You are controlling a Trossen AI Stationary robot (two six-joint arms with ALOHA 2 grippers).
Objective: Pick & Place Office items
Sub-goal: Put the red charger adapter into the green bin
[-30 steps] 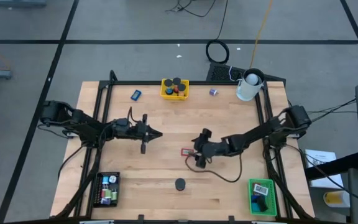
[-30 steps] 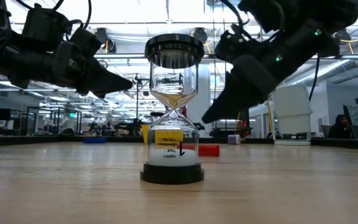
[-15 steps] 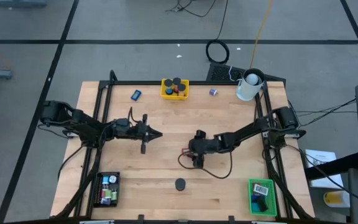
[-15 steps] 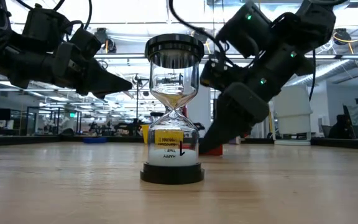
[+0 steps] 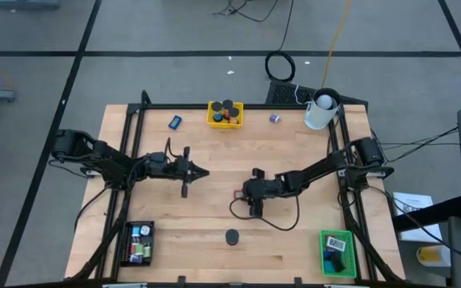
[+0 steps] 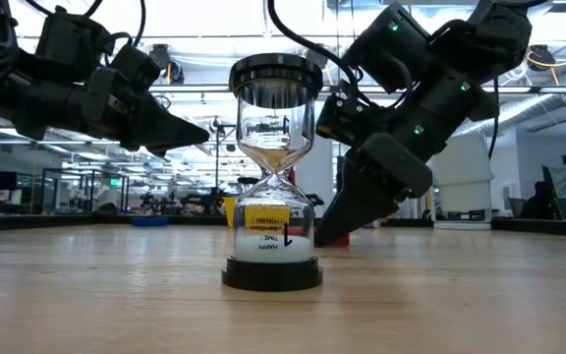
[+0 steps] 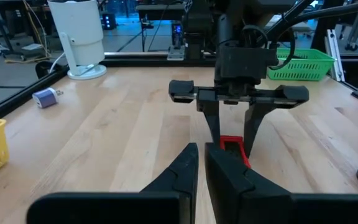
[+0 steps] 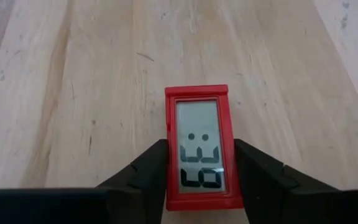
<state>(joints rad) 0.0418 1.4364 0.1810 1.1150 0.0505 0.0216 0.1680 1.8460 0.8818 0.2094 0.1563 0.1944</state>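
Note:
A red timer (image 8: 197,146) with a grey display lies flat on the wooden table (image 5: 294,152), display up, near the middle. It also shows as a red timer (image 5: 238,194) in the high view. My right gripper (image 8: 199,152) is down at it, part open around it. My left gripper (image 5: 205,171) hovers shut above the table to the left of the timer and holds nothing. An hourglass (image 6: 274,177) with black ends stands upright near the front edge. A blue item (image 5: 175,122) and a purple item (image 5: 274,118) lie at the far side. My right gripper has the red timer between its two fingers, one on each long side (image 8: 169,155), toward the end nearer the wrist. The fingers (image 7: 211,124) slant down from the table's right side and run along the timer. The timer lies flat on the table.
A yellow tray (image 5: 214,118) with small items stands at the far edge, a black tray (image 5: 126,240) at the near left and a green tray (image 5: 344,237) at the near right. A white cup (image 5: 320,110) stands at the far right corner.
My right gripper has gone down, tipping more steeply, and its fingers now stand around the red timer on the table. The timer has stayed where it lay.

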